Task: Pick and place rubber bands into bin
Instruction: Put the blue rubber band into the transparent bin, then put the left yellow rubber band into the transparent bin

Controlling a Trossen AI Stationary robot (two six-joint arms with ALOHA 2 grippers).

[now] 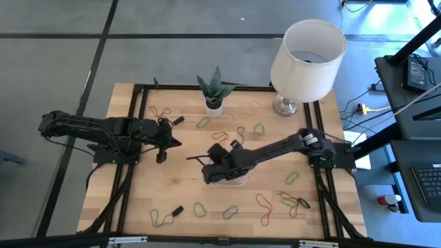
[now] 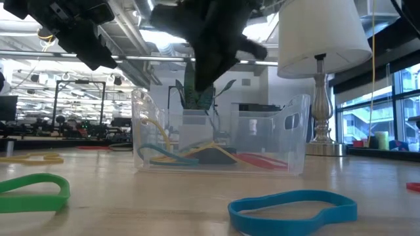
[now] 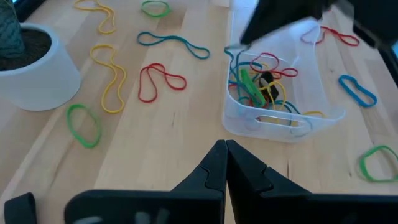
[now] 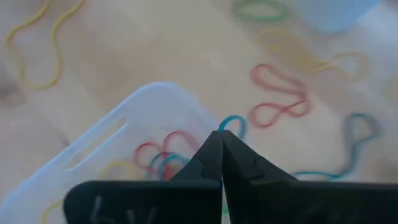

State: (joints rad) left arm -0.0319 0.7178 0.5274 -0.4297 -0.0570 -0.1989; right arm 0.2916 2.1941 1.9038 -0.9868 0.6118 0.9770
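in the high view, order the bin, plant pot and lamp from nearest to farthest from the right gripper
1. bin: directly under the right gripper, mid-table.
2. plant pot: toward the table's far edge, centre.
3. lamp: far right corner.

One bin (image 1: 233, 180), one lamp (image 1: 306, 52), one potted plant (image 1: 213, 93), many rubber bands (image 1: 263, 202).

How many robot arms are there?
2. The left arm lies over the table's left side. The right arm reaches from the right edge to the middle, above the bin. The top view shows the whole table, so none seems hidden.
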